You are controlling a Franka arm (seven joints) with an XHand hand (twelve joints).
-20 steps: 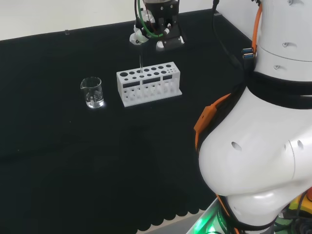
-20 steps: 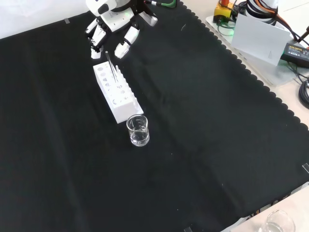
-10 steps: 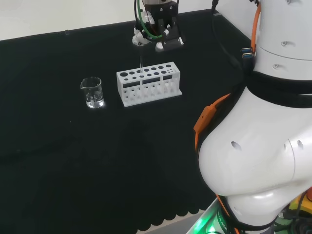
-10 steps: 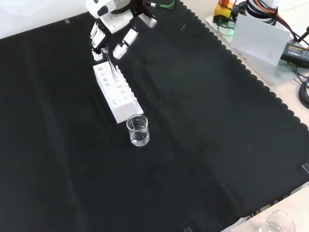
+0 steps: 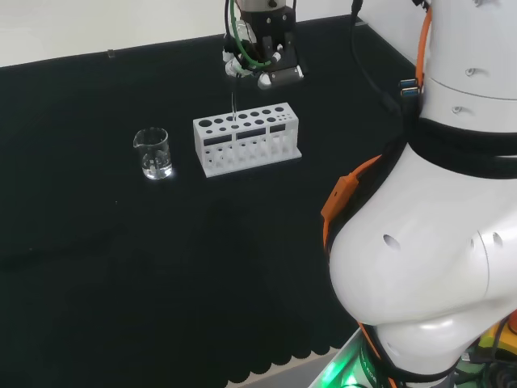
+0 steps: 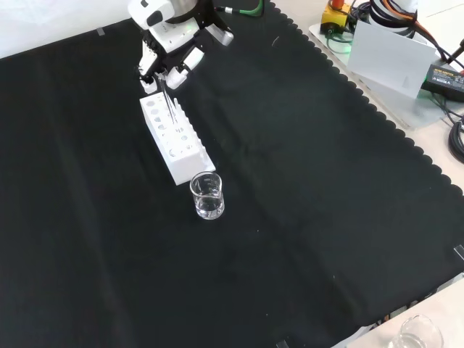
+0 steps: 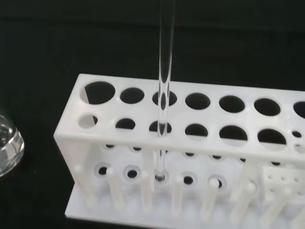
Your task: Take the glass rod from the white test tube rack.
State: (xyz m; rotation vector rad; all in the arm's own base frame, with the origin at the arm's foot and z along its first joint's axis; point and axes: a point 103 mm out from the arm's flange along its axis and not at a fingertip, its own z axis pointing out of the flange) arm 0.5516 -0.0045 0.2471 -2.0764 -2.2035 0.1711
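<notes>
The white test tube rack [image 5: 246, 137] stands on the black cloth, also in the front view [image 6: 174, 139]. A thin clear glass rod [image 5: 233, 101] stands upright in one of its holes. In the wrist view the rod [image 7: 164, 71] passes through the top plate of the rack [image 7: 190, 143] and its lower end sits in the bottom plate. The hand [image 5: 260, 63] hangs just above the rack, its fingers and thumb curled in around the rod's top end. From the front the hand [image 6: 168, 45] sits above the rack's far end, with the rod [image 6: 171, 105] below its fingertips.
A small glass beaker [image 5: 153, 153] stands left of the rack in the head view, nearer the camera in the front view [image 6: 207, 196]. Another glass vessel [image 6: 417, 335] sits off the cloth at the bottom right, and a white box [image 6: 391, 47] with cables at the top right.
The fingers have drawn together around the rod's top end and the hand has shifted slightly toward it. Rod, rack and beaker have stayed in place.
</notes>
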